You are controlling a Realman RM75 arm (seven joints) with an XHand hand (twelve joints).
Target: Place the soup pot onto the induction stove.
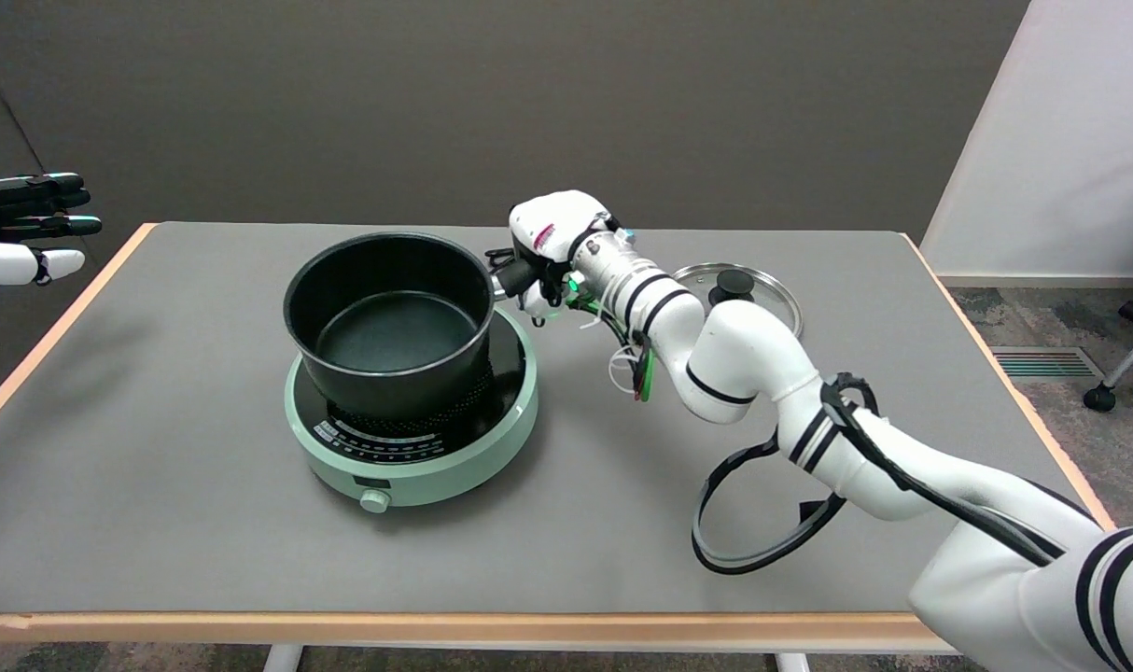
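Standing upright with its open mouth facing the ceiling, the black soup pot (391,322) is held just above the dark cooking surface of the pale green induction stove (413,425), its vertical axis roughly centred over the round plate. The pot is empty inside, and its right side handle points toward the table's right, where the right hand (540,250) meets it. The hand's fingers are curled in around that handle at the pot's rim, gripping it; the exact contact of each finger is hidden behind the white back of the hand. The stove's control knob (374,501) faces the near edge of the grey table (156,523), with a row of printed markings just above it on the glass. Behind the white forearm, a glass lid (748,291) with a black knob lies flat on the table, well apart from the pot. At the upper left, the idle left hand (25,229) hangs in the air beyond the table's edge.
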